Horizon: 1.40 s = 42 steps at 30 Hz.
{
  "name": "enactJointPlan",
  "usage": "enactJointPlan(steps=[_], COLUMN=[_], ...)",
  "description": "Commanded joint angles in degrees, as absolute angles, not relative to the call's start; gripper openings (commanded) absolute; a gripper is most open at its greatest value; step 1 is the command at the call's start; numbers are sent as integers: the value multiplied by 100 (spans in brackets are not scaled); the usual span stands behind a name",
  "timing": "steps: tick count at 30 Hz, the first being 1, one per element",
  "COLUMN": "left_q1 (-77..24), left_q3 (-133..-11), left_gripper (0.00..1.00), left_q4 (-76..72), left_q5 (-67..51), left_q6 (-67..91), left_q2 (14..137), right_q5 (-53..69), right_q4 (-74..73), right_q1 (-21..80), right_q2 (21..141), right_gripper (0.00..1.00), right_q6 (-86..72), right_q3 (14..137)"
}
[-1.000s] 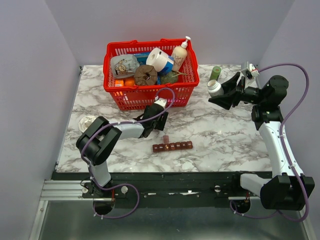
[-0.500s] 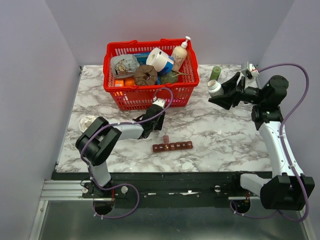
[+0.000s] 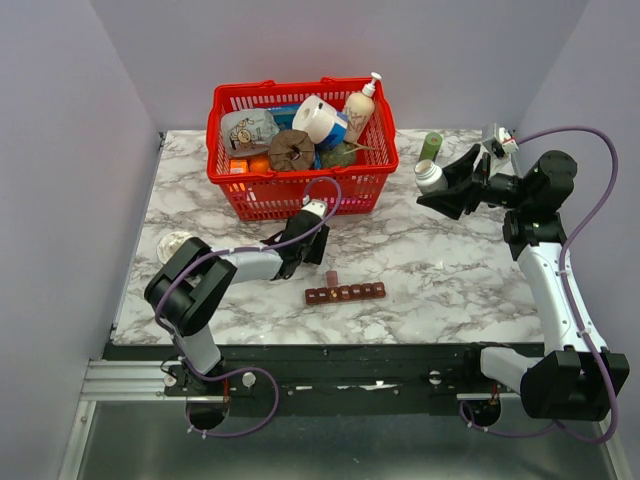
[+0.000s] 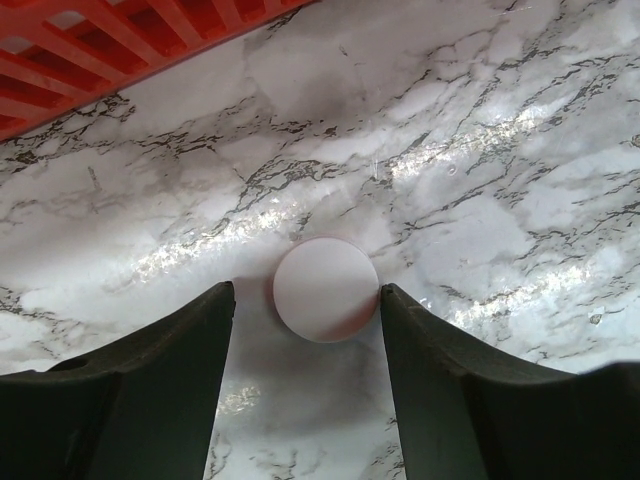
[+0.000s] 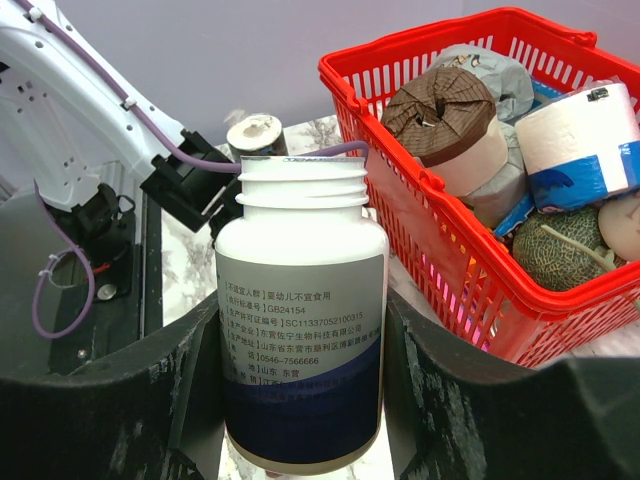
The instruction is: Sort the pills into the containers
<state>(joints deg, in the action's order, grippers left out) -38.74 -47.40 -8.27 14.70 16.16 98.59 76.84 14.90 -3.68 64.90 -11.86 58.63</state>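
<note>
Containers (image 3: 345, 293): flat on the marble worktop (image 3: 430, 270) near its front edge, just beside the left gripper (image 3: 318, 250). Left jaws parted, low over a white round bottle cap lying between them on the worktop, not gripped. Right gripper (image 3: 438, 186): jaws closed on an uncapped white bottle (image 5: 300, 330), held up right of the red basket (image 3: 300, 195).

The containers (image 3: 345, 293) are seen at the bench's (image 3: 440, 270) near middle; the basket (image 3: 250, 195) is set behind them, at the far side; a bottle (image 3: 430, 177) is held up right of the basket.
</note>
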Motion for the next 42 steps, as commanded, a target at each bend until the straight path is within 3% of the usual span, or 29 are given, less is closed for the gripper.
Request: enactJointPlan(steps=[1, 10, 17, 19, 20, 21, 28, 33, 37, 42], left_q1=[-3858, -3850, -3850, -3850, -3850, -3858, -3823, -3622, -3174, -2760], left_q3=[-4728, -4992, -4746, -4667, -4658, -4623, -4746, -4720, -4553, -4176], left_gripper=[68, 64, 38, 35, 27, 25, 21, 22, 22, 22], left_q4=[-422, -439, -431, -378, -352, -325, 183, 299, -86, -1597], left_q5=[1363, 1222, 1116, 1038, 1002, 958, 98, -1384, -2737, -3664], left_q6=[1573, 1538, 1608, 1635, 1678, 1714, 1925, 2363, 3442, 5444], left_q2=[10019, 10301, 10046, 9845, 9757, 9660, 8167, 7226, 6523, 6240], right_q5=[7840, 7849, 7840, 7840, 7822, 7805, 7673, 6857, 6373, 5819], right_q4=[1556, 1538, 1529, 1459, 1398, 1232, 520, -1516, -1915, -2013], right_q1=[-325, -334, -334, -334, -325, -334, -255, 428, 1018, 1791], right_q2=[6390, 6381, 6407, 6398, 6398, 6407, 6451, 6591, 6636, 6741], right_gripper=[13, 13, 13, 13, 13, 13, 13, 13, 13, 13], right_q6=[-1090, -1081, -1064, -985, -932, -845, -21, 2045, 3021, 3234], right_q3=[5801, 5792, 5801, 5801, 5827, 5845, 5862, 6047, 5854, 5748])
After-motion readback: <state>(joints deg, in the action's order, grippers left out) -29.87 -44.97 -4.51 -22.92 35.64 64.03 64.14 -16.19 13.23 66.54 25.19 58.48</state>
